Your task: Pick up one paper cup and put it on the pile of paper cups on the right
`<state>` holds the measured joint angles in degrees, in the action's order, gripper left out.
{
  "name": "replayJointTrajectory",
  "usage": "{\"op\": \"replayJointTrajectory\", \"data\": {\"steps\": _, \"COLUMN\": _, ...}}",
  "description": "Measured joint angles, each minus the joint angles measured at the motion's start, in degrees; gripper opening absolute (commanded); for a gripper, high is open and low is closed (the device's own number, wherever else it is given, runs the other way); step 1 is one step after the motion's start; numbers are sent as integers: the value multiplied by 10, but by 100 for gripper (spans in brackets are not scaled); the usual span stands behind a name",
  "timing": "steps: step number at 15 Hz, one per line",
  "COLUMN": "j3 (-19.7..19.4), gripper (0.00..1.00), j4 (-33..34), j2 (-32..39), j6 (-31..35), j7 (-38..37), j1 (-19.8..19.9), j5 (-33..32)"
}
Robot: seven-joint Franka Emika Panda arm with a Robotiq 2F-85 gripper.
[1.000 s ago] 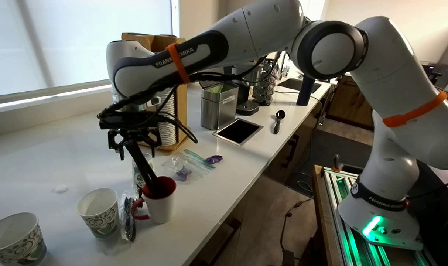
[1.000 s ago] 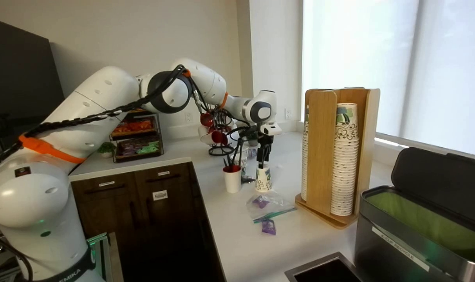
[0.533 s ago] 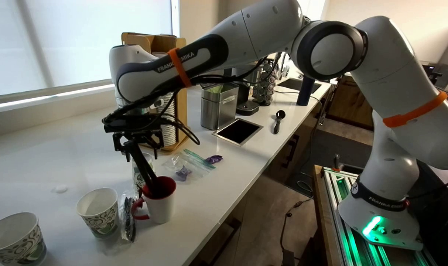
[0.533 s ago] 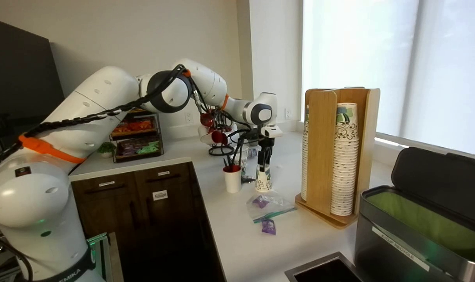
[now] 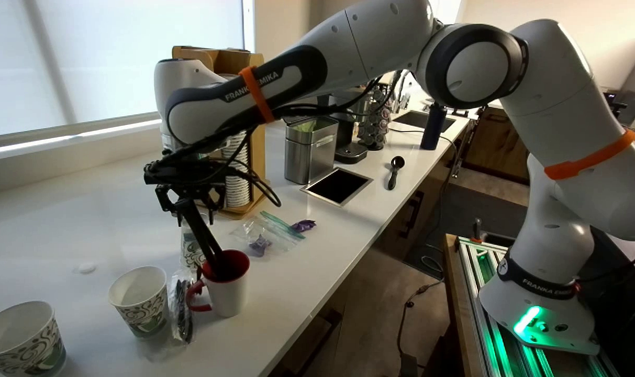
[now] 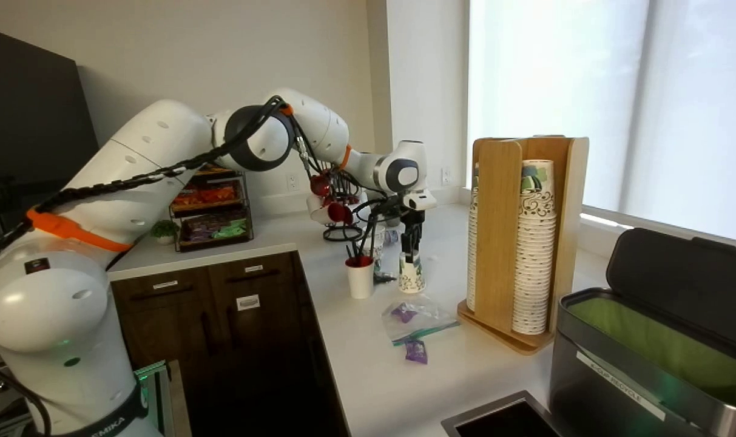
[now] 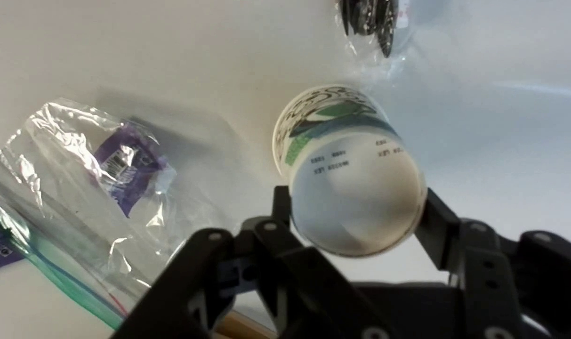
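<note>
An upside-down paper cup with a green and brown pattern has its base towards the camera in the wrist view. My gripper is shut on it near the base, a black finger against each side. In an exterior view the held cup is just under the gripper; whether its rim touches the counter I cannot tell. The pile of paper cups stands nested upside down in a tall light-wood rack, to the right of the gripper there. Cables and the rack partly cover the pile elsewhere.
Close to the held cup are a red-lined white mug with black utensils, bagged black cutlery and a plastic bag with purple packets. Two upright paper cups stand nearby, one close, one farther. A metal bin flanks the rack.
The jaws have come together on the cup. Between half a second ago and now, gripper and cup have shifted together slightly, the cup's lower edge appearing a little higher. Bag, mug and rack stay put.
</note>
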<state>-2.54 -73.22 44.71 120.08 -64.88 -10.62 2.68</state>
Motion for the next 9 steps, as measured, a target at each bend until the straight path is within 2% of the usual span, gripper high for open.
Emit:
{"op": "replayJointTrajectory", "data": {"steps": 4, "j3": -2, "gripper": 40, "j4": -39, "j2": -74, "j6": 35, "j7": 1, "j1": 0, "j5": 1}}
{"op": "replayJointTrajectory", "data": {"steps": 9, "j3": 12, "gripper": 40, "j4": -89, "j2": -211, "j6": 14, "j7": 31, "j1": 33, "j5": 56}}
